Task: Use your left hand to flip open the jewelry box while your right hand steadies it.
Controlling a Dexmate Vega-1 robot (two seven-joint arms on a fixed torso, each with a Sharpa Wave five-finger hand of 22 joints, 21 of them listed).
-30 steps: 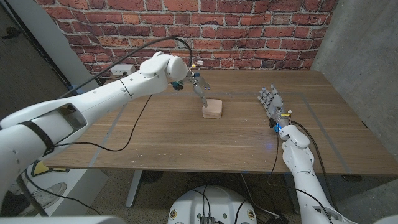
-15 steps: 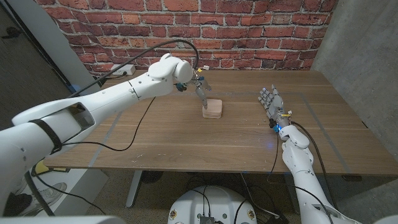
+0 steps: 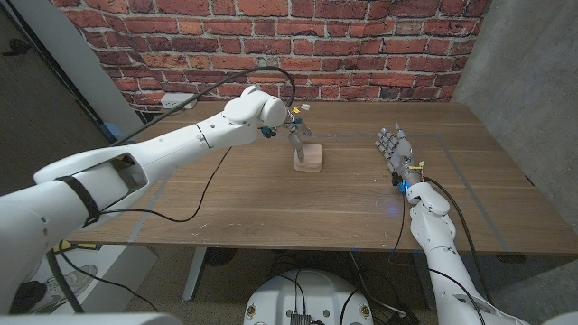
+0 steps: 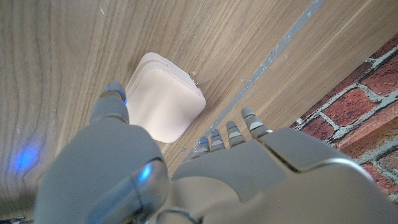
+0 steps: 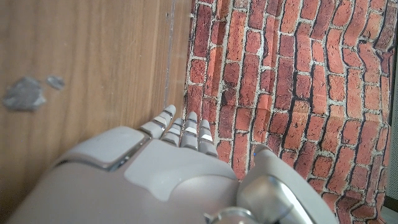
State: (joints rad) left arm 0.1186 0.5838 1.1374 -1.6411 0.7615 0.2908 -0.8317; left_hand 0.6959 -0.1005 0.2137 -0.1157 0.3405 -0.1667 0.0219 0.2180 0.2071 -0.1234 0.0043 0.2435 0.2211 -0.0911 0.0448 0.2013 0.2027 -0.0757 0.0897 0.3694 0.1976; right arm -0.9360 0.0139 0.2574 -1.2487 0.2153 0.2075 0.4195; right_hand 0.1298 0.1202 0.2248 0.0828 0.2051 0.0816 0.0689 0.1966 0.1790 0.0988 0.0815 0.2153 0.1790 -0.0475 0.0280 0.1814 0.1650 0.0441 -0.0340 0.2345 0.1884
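Small pale-pink square jewelry box (image 3: 308, 158), lid closed, centre frame on wooden counter (image 3: 271, 203). My left hand (image 3: 295, 126) hovers above it, fingers (image 4: 231, 129) spread, empty. My right hand (image 3: 395, 149) waits centre-right, fingers apart, empty.

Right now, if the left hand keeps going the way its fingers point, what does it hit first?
Probably the jewelry box: the left hand hangs just above it, fingers angled down toward the still-closed lid. Depth is unclear; it could graze past onto the table.
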